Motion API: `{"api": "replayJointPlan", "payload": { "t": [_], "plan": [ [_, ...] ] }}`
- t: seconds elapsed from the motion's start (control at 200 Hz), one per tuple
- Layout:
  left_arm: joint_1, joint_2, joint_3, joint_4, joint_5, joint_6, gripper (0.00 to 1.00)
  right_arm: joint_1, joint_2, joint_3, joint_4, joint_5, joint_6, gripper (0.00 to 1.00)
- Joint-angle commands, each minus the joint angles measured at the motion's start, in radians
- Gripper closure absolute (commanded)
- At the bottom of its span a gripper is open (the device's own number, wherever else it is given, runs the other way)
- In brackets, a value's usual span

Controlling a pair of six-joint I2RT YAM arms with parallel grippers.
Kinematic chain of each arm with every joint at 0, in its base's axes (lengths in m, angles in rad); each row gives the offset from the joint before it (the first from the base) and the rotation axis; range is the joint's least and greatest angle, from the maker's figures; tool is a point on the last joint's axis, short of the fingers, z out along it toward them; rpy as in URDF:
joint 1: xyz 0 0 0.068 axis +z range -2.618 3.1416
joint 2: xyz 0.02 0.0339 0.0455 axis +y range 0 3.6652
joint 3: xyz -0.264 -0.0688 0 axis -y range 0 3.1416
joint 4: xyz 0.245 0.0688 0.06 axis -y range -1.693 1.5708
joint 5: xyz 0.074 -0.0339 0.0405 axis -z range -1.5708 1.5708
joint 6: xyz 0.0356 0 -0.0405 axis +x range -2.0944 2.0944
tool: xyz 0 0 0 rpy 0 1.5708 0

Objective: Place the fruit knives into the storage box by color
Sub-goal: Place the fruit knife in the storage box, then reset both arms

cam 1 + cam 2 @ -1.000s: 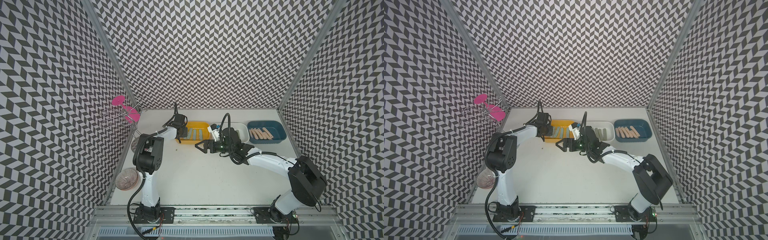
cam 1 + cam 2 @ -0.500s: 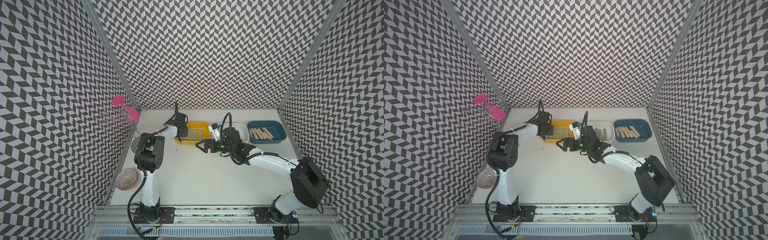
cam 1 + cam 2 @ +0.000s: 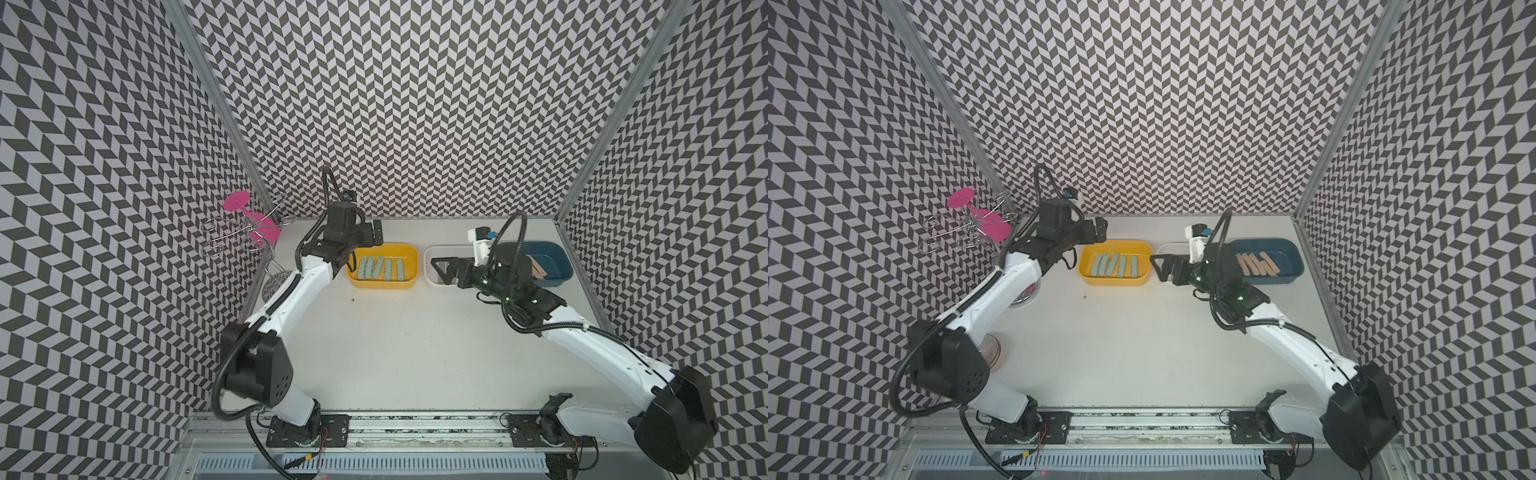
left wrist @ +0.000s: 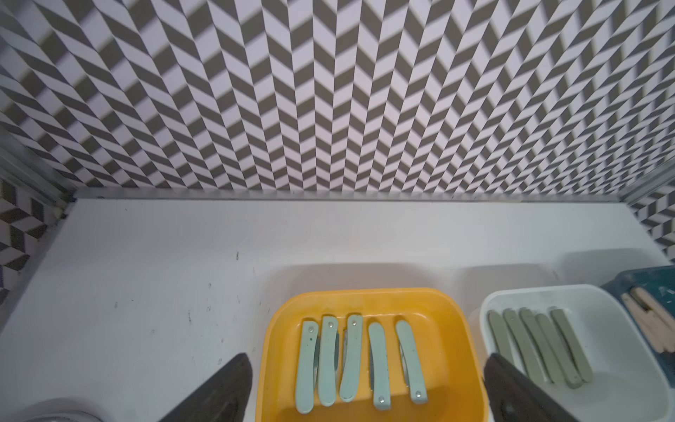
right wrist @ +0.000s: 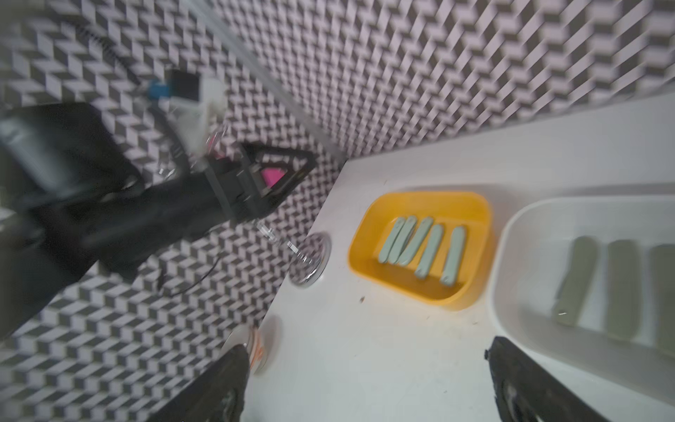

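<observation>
Inventory count
One yellow box (image 4: pixel 365 293), one white box (image 4: pixel 548 289), one blue box (image 3: pixel 1287 259); five mint-blue knives (image 4: pixel 351 358), five sage-green knives (image 4: pixel 536 347); peach knives (image 3: pixel 1260 266) overlapping, count unclear.

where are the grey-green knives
In the left wrist view, the grey-green knives lie in the white box, between the yellow box and the blue box near the back wall.
</observation>
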Motion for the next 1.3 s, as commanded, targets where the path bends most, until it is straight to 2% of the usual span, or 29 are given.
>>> {"api": "replayJointPlan", "payload": {
  "t": [0.0, 0.12, 0.215, 0.361, 0.416, 0.501, 0.596, 0.716, 0.796, 0.927, 1.012, 1.042, 1.092, 1.222, 1.262, 1.297],
  "plan": [
    [0.005, -0.111, -0.163, 0.115, -0.142, -0.054, 0.0, -0.096, -0.1, -0.075, 0.001, 0.289, -0.081, 0.0],
    [0.006, -0.302, -0.404, 0.364, -0.22, 0.004, 0.0, -0.166, -0.198, -0.239, 0.204, 0.567, -0.226, 0.0],
    [0.006, -0.454, -0.615, 0.601, -0.312, 0.016, 0.0, -0.218, -0.207, -0.326, 0.334, 0.736, -0.331, 0.0],
    [0.039, -0.603, -0.913, 0.995, -0.388, 0.034, 0.0, -0.299, -0.103, -0.382, 0.405, 0.756, -0.408, 0.0],
    [0.068, -0.609, -0.953, 1.028, -0.376, 0.078, 0.0, -0.304, -0.049, -0.412, 0.466, 0.757, -0.437, 0.0],
    [0.116, -0.572, -0.946, 0.961, -0.337, 0.15, 0.0, -0.306, 0.032, -0.439, 0.513, 0.753, -0.444, 0.0],
    [0.171, -0.515, -0.952, 0.931, -0.302, 0.177, 0.0, -0.306, 0.081, -0.527, 0.683, 0.714, -0.456, 0.0],
    [0.211, -0.428, -1.023, 1.085, -0.244, 0.202, 0.0, -0.306, 0.096, -0.645, 0.909, 0.616, -0.491, 0.0],
    [0.219, -0.318, -1.027, 1.148, -0.197, 0.21, 0.0, -0.305, 0.113, -0.719, 1.073, 0.58, -0.534, 0.0],
    [0.218, -0.17, -1.068, 1.312, -0.178, 0.217, 0.0, -0.317, 0.117, -0.778, 1.218, 0.505, -0.581, 0.0],
    [0.219, -0.093, -1.102, 1.45, -0.159, 0.239, 0.0, -0.326, 0.128, -0.771, 1.223, 0.463, -0.61, 0.0],
    [0.218, -0.081, -1.091, 1.444, -0.163, 0.249, 0.0, -0.334, 0.134, -0.772, 1.228, 0.442, -0.621, 0.0],
    [0.224, -0.067, -1.072, 1.412, -0.143, 0.251, 0.0, -0.357, 0.185, -0.8, 1.335, 0.408, -0.625, 0.0],
    [0.229, 0.027, -1.12, 1.601, -0.14, 0.259, 0.0, -0.392, 0.425, -0.843, 1.713, 0.434, -0.586, 0.0],
    [0.229, 0.055, -1.121, 1.618, -0.14, 0.258, 0.0, -0.393, 0.407, -0.811, 1.619, 0.426, -0.587, 0.0],
    [0.231, 0.08, -1.121, 1.657, -0.134, 0.264, 0.0, -0.405, 0.347, -0.75, 1.384, 0.393, -0.577, 0.0]
  ]
}}
